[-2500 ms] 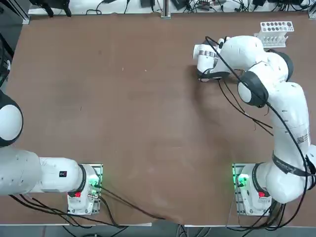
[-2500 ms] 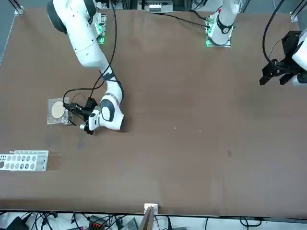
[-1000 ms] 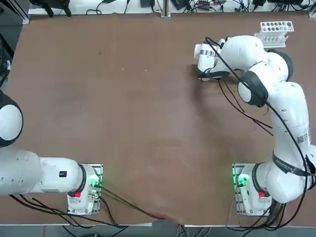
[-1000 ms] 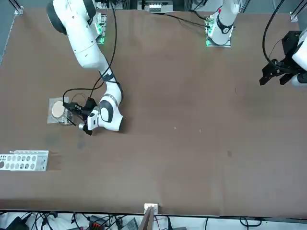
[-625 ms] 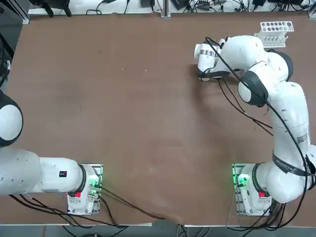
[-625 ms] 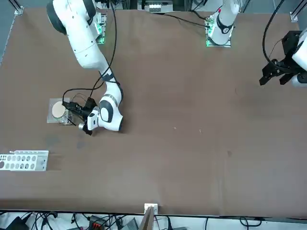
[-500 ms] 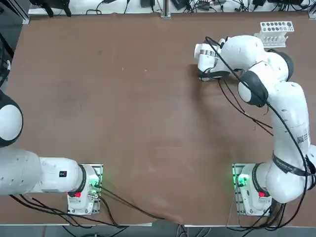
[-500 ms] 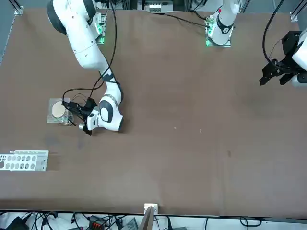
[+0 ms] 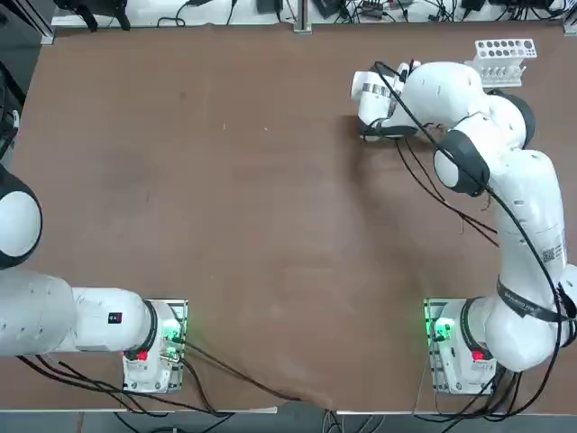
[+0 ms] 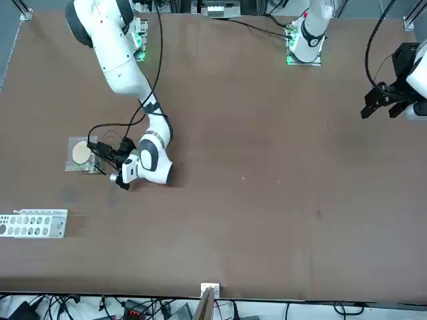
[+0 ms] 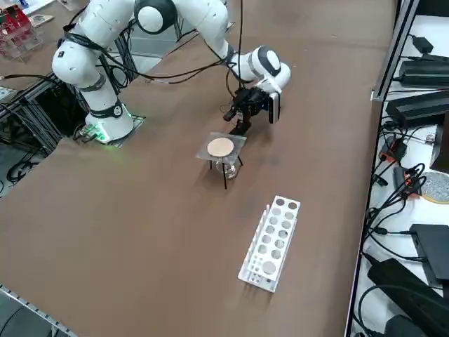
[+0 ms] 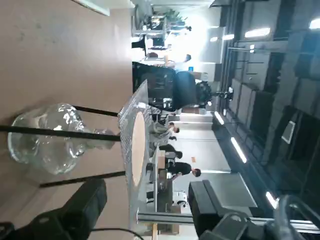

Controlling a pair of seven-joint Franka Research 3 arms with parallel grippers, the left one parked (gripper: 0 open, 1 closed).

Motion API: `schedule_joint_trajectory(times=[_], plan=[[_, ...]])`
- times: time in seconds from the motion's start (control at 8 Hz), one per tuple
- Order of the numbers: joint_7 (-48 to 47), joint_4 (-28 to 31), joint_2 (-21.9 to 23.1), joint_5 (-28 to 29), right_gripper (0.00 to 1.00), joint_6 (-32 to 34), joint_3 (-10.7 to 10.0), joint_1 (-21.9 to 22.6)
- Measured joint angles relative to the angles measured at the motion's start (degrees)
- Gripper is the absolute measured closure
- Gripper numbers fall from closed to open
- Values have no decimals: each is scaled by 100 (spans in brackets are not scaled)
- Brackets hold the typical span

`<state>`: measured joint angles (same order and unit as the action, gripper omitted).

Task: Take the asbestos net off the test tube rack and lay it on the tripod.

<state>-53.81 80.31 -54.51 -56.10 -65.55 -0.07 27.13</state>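
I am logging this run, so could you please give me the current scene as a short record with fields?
asbestos net: lying flat on top of the tripod, off the rack
tripod: standing upright, with a clear glass vessel under its ring
test tube rack: bare top plate, standing apart from the tripod
right pincer: open, empty, beside the net's edge, not touching it
task state: net appears placed

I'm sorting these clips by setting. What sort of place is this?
Probably a robotics lab staging a chemistry bench: a test tube rack, an asbestos net lying on a wire tripod, and cables and electronics lining the table's edge. The right gripper is open beside the tripod.
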Motion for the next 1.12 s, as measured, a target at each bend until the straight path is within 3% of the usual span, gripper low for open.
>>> schedule_joint_trajectory(times=[0.75, 1.12], plan=[[2313, -1121, 1246, 956, 0, 78, -49, -69], [4193, -1898, 1703, 1672, 0, 8, -104, -863]])
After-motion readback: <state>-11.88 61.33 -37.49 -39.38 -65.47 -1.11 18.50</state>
